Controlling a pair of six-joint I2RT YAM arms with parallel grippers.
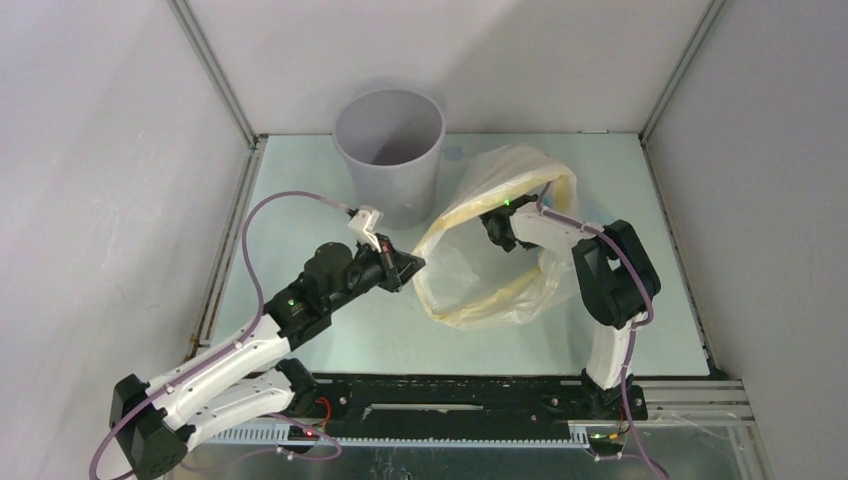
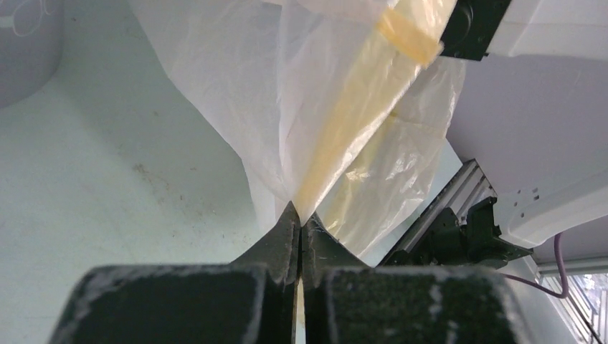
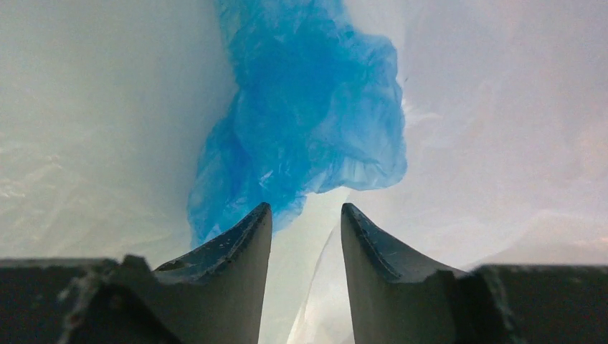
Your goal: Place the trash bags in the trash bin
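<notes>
Just beyond the right end effector, inside the pale yellow bag, the crumpled blue trash bag stretches straight ahead, with the jaws apart and empty. The left end effector is clamped on the yellow bag's edge. The trash bin stands farther back and to the left.

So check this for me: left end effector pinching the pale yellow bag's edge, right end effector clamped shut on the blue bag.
One thing is off. The right end effector is open, not clamped: the right wrist view shows its jaws apart, the blue bag lying just past them. The left end effector does pinch the edge of the pale yellow bag.
</notes>
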